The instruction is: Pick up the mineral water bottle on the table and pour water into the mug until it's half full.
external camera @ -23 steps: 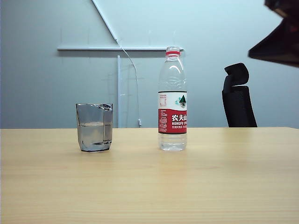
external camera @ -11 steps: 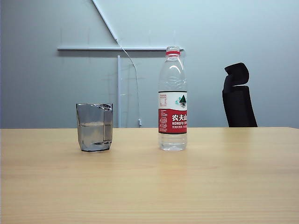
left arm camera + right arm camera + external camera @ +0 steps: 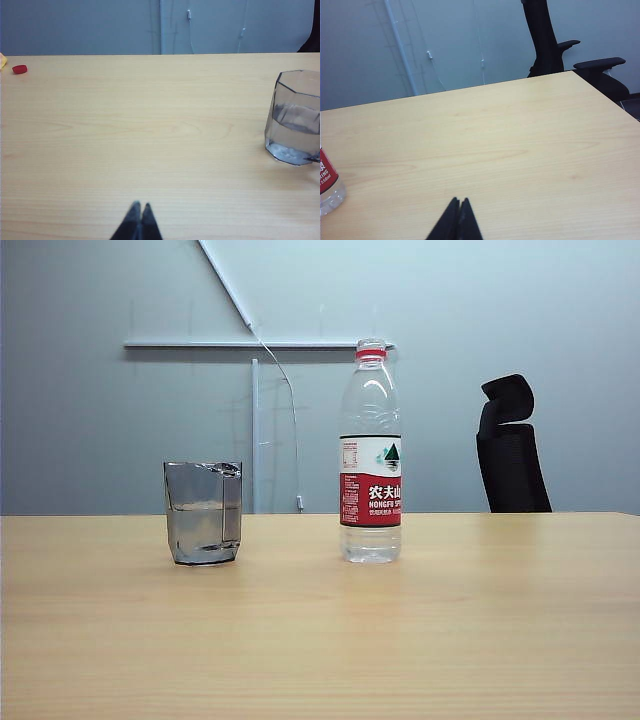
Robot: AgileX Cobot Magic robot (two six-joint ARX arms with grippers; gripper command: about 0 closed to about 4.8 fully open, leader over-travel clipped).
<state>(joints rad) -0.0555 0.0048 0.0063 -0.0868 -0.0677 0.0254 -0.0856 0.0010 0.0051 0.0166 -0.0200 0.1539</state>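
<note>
While my left end effector (image 3: 138, 212) and right end effector (image 3: 457, 207) hover pinched together and empty near me, the mineral water bottle (image 3: 370, 452), thin-walled and probably squashy, stands right of the mug (image 3: 202, 512) on the counter (image 3: 320, 640), best gripped around its label.
</note>
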